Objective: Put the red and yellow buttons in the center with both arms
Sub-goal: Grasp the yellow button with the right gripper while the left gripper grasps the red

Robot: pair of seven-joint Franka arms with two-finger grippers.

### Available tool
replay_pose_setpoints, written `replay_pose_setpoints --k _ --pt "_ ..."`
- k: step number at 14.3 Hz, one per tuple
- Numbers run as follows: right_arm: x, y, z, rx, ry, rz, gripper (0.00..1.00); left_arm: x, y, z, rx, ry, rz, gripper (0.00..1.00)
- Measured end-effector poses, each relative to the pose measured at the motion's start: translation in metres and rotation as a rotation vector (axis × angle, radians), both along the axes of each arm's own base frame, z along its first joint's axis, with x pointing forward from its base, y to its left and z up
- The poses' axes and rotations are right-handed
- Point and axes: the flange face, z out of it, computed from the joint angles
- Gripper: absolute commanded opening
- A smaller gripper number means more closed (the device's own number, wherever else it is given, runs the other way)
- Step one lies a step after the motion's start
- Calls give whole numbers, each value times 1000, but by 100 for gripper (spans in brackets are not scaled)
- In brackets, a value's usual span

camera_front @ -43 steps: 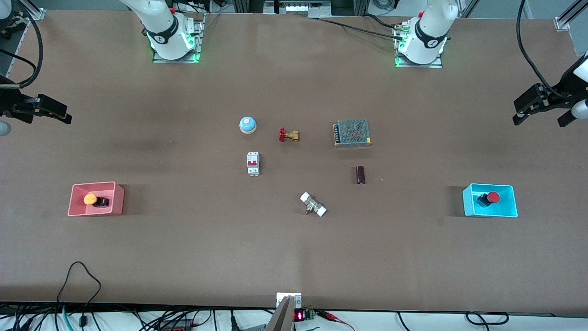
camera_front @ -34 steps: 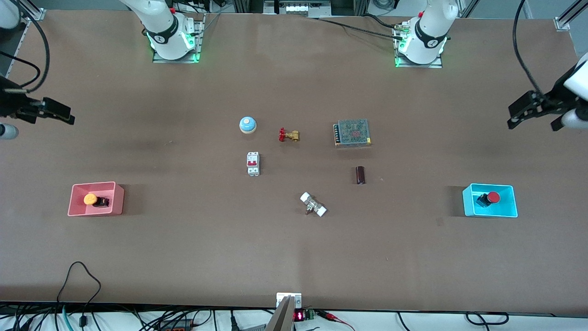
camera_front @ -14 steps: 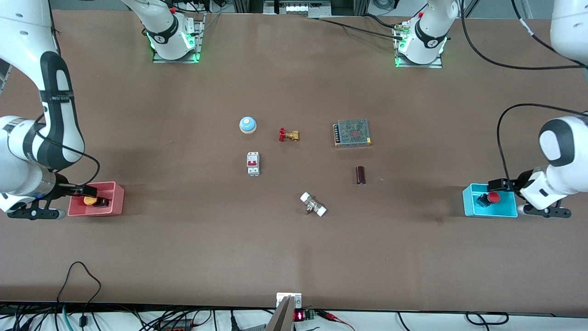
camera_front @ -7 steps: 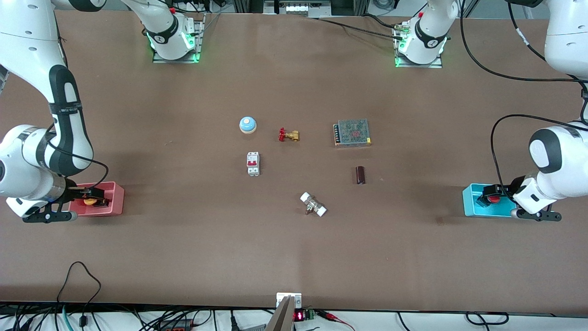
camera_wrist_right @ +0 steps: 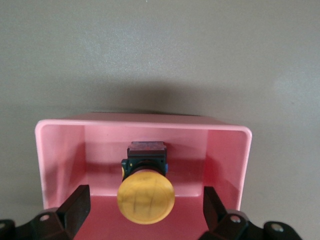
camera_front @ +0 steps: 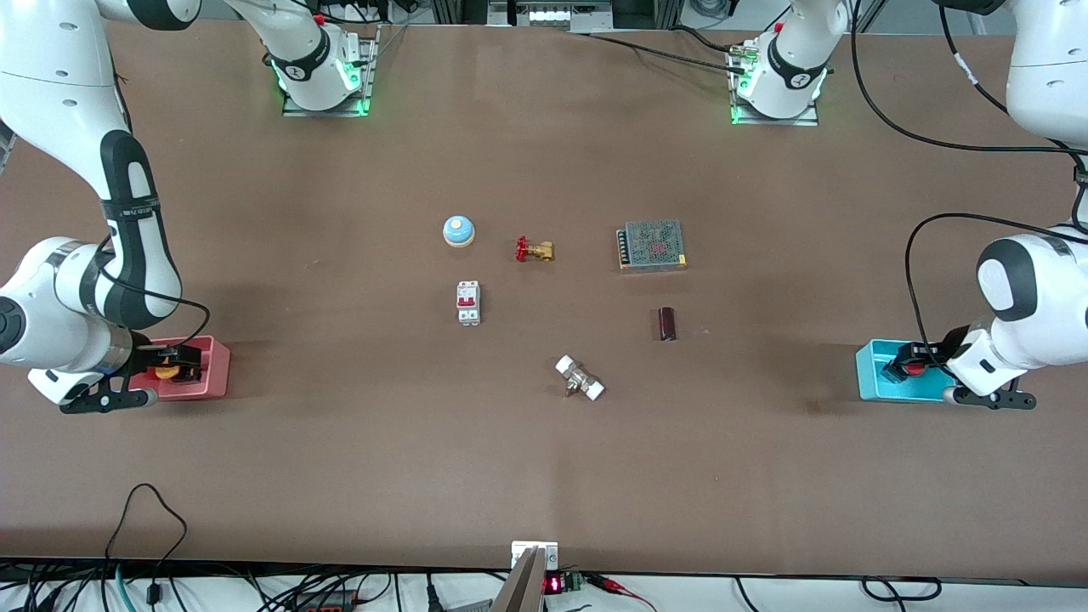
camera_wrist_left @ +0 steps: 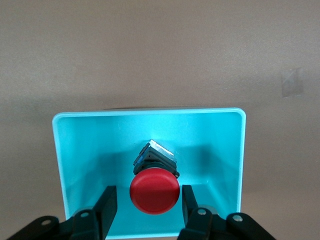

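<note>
The yellow button [camera_front: 167, 371] lies in the pink tray [camera_front: 214, 374] at the right arm's end of the table. My right gripper [camera_front: 174, 365] is down in that tray, open, with its fingers wide on either side of the yellow cap [camera_wrist_right: 145, 201] and not touching it. The red button [camera_front: 912, 368] lies in the cyan tray [camera_front: 871, 378] at the left arm's end. My left gripper [camera_front: 914, 361] is down in that tray, open, with its fingers [camera_wrist_left: 106, 205] close beside the red cap [camera_wrist_left: 154, 190], small gaps showing. The brown tabletop center [camera_front: 552, 314] is bare.
Round the center lie a blue-and-white dome [camera_front: 458, 230], a red-handled brass valve [camera_front: 534, 250], a white circuit breaker [camera_front: 468, 302], a mesh-topped power supply [camera_front: 652, 245], a dark cylinder [camera_front: 667, 324] and a white-ended fitting [camera_front: 580, 378].
Both arms have swung in from the table's ends and come down into their trays. Each open gripper now straddles its button. The buttons have not moved.
</note>
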Motion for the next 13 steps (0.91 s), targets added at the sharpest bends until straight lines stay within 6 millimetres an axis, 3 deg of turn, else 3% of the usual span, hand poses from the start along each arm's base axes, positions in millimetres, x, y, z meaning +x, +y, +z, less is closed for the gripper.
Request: replay_pose_setpoints --k 5,7,10,13 --pt "3 -1 -5 35 -10 -31 100 1 -4 0 -2 -1 -5 24" --pt "3 -4 -10 37 -7 -38 99 3 -6 2 -2 -7 -8 23" --pt "3 -9 -13 37 -4 -42 80 15 -13 28 4 -53 -21 22" --pt "3 -9 -12 37 -6 -41 58 21 -33 77 7 -67 -52 22"
